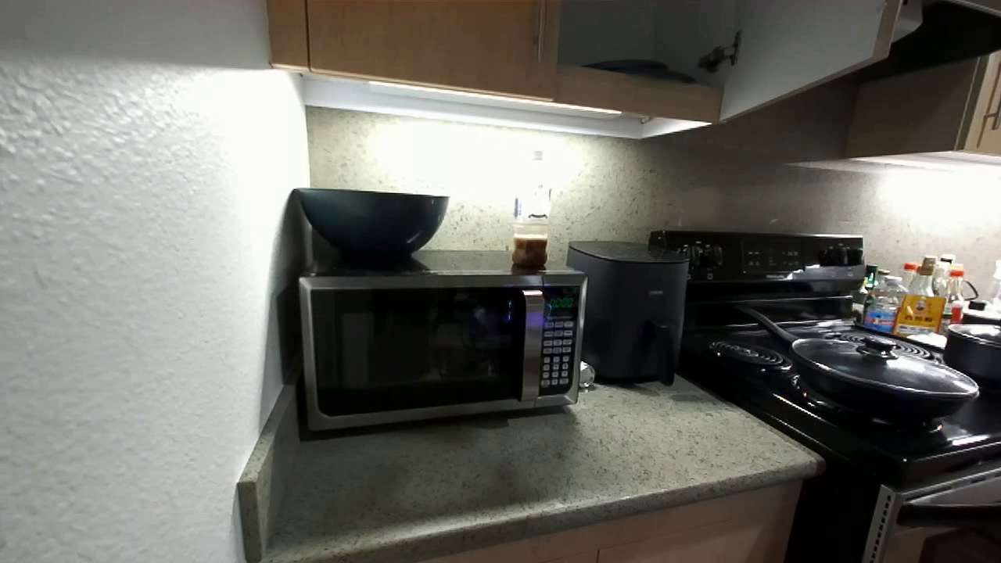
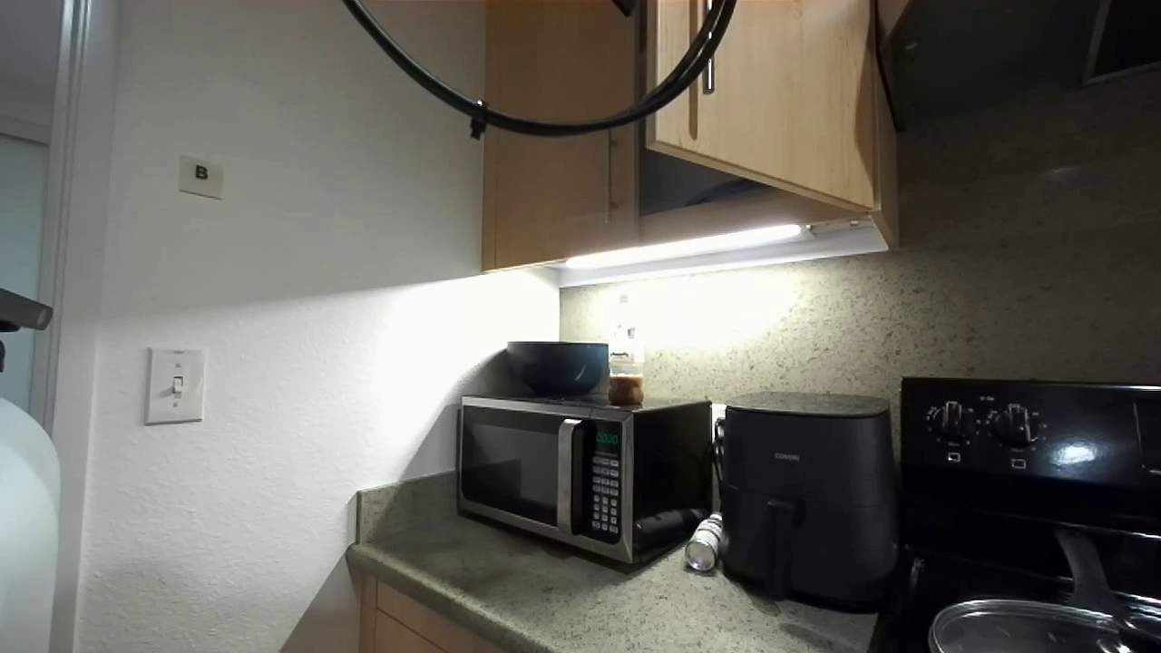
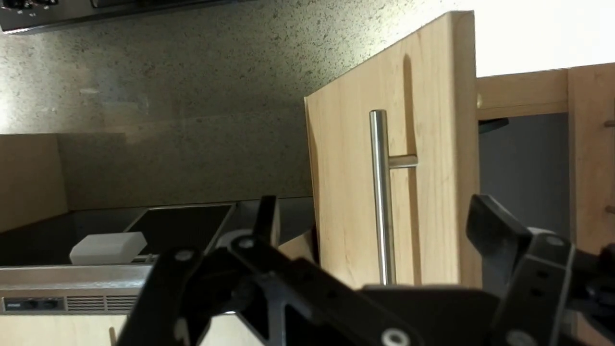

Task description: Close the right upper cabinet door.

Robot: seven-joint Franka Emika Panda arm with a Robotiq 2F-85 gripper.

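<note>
The right upper cabinet door stands open, swung outward. Its light-brown outer face with a vertical silver bar handle (image 2: 710, 73) shows in an exterior view (image 2: 789, 109); its pale inner face and hinge show in an exterior view (image 1: 805, 62). In the wrist view, which stands upside down, the door (image 3: 343, 168) and its handle (image 3: 382, 202) fill the middle. My gripper (image 3: 379, 223) is open. One finger appears to each side of the door's handle edge. No contact with handle or door can be made out. The gripper is outside both exterior views.
The matching left cabinet door (image 1: 430, 39) is shut. A black cable loop (image 2: 580, 127) hangs before the cabinets. Below stand a microwave (image 1: 422, 352), a bowl (image 1: 375, 223), a bottle (image 1: 530, 234) and an air fryer (image 1: 629, 313). A range hood (image 3: 72, 278) lies beside the door.
</note>
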